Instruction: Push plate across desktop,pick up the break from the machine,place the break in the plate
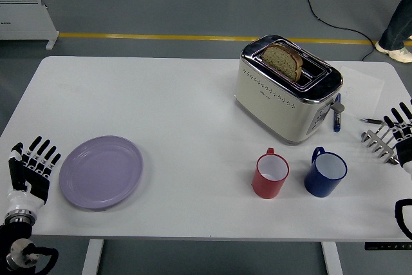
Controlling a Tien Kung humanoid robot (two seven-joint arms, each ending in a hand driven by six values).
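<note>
A lilac plate [101, 172] lies near the table's front left. A cream and chrome toaster [286, 91] stands at the back right, with a slice of brown bread [283, 61] sticking up out of its slot. My left hand [33, 162] rests just left of the plate, fingers spread, holding nothing and not touching the rim. At the table's right edge my right hand [394, 134] sits with fingers extended, empty, well apart from the toaster.
A red mug [270, 173] and a blue mug [325, 172] stand in front of the toaster. A blue pen [336, 115] lies beside the toaster's right side. A person's shoe [394, 49] shows on the floor beyond the far right corner.
</note>
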